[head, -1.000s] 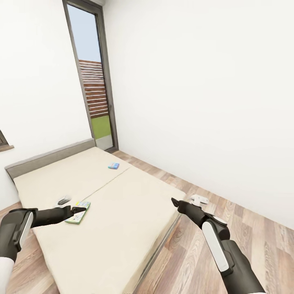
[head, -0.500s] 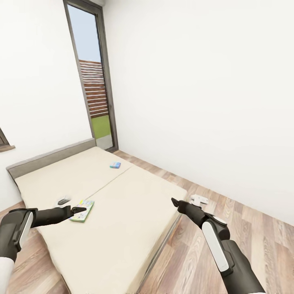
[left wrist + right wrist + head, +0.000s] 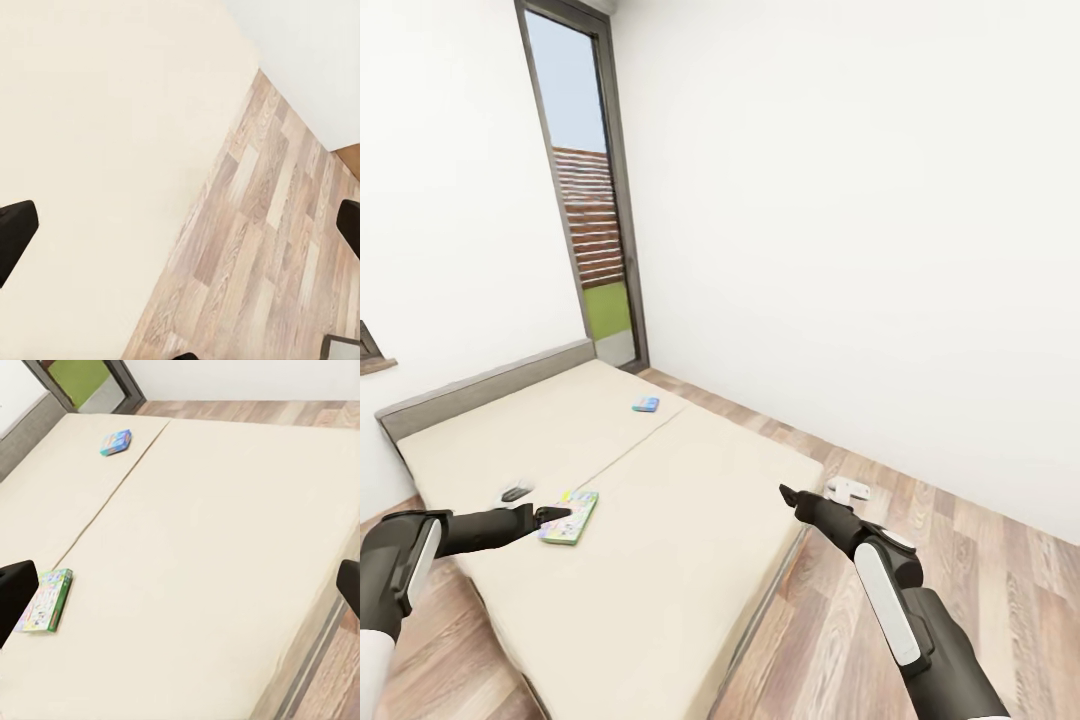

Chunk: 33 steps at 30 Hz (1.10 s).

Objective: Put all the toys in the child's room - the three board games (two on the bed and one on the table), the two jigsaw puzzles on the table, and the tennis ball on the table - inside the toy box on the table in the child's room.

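Note:
Two board games lie on the beige bed [image 3: 680, 520]. The green-edged one with a white busy cover [image 3: 570, 516] [image 3: 46, 600] sits near the bed's left side. The small blue one [image 3: 645, 405] [image 3: 116, 442] lies farther back by the mattress seam. My left gripper [image 3: 556, 516] [image 3: 180, 232] hovers open over the bed's edge, holding nothing. My right gripper [image 3: 788, 494] [image 3: 180, 589] is open and empty over the bed's right edge, pointing across the mattress. The toy box, table, jigsaw puzzles and tennis ball are out of view.
A tall grey-framed window [image 3: 588, 210] stands behind the low grey headboard [image 3: 480, 385]. A small white-grey part of my left arm shows against the mattress. A white part of my right arm shows against the wood-plank floor [image 3: 960, 560] right of the bed.
The whole picture has shifted slightly, so the camera moved; the bed and both games now appear a little farther right. Both arms keep the same pose.

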Motion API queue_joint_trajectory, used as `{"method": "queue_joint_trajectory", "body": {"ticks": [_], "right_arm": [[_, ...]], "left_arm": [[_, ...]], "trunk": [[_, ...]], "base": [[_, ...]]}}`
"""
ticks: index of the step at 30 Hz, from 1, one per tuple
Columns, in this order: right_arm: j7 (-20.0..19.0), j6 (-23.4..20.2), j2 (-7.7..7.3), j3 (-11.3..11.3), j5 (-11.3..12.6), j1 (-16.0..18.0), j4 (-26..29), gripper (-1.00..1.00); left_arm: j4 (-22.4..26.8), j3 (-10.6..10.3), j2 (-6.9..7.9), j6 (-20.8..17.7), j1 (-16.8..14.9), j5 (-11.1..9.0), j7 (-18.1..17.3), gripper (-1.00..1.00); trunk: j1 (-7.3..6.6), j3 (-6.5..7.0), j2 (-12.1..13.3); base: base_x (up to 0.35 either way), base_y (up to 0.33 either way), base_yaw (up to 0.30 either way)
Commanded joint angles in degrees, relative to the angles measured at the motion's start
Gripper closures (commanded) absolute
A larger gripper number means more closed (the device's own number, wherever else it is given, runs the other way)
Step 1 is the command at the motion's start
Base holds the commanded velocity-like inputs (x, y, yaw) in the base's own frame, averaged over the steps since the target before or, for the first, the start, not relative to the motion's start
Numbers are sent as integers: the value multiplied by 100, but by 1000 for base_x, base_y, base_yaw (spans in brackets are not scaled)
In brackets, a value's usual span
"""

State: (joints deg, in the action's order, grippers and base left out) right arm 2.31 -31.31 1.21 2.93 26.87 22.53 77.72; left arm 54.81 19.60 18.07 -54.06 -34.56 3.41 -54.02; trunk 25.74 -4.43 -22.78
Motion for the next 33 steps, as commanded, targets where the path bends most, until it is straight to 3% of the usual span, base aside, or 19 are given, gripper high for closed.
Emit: {"method": "queue_joint_trajectory", "body": {"ticks": [1,17,33], "right_arm": [[24,-25,2,0,37,5,7,-100],[24,-24,2,28,37,5,4,-100],[33,-24,2,110,29,5,2,-100]], "left_arm": [[0,13,-3,-34,-6,37,-46,-100],[2,10,-2,-34,-6,35,-45,-100],[3,9,-3,-34,-6,28,-47,-100]], "trunk": [[4,-14,-13],[4,-14,-13],[4,-14,-13]], "base": [[-1,252,-2],[0,258,0],[0,34,0]]}}
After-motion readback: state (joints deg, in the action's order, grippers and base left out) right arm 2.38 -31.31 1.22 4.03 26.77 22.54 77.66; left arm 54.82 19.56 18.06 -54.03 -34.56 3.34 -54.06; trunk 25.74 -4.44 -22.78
